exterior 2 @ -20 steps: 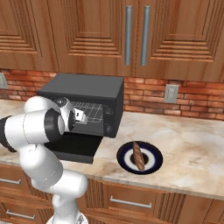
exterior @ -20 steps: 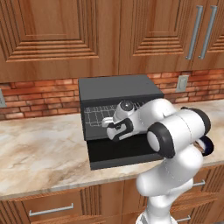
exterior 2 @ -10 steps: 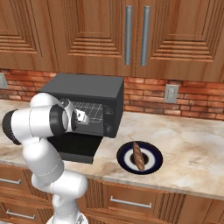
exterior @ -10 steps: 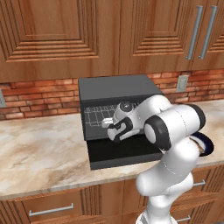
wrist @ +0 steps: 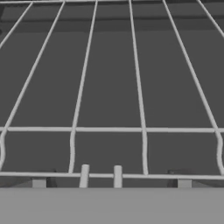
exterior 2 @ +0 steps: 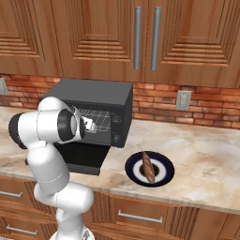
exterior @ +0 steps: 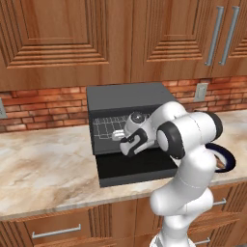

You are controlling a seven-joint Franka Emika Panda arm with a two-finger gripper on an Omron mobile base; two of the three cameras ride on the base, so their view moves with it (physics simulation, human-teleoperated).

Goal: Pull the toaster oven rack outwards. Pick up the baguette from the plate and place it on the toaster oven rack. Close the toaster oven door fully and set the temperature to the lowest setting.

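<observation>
Our wooden wall cabinets (exterior 2: 93, 42) over red brick backsplash (exterior 2: 206, 105), marble counter (exterior 2: 206, 164), drawers (exterior: 58, 226) below.

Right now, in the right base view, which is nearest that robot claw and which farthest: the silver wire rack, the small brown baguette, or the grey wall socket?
1. Silver wire rack, in the oven mouth, right at the gripper.
2. Small brown baguette, on the plate to its right.
3. Grey wall socket, on the brick wall, far right.

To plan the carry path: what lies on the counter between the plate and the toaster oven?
In the right base view, bare marble counter separates the plate with the baguette from the toaster oven.
</observation>
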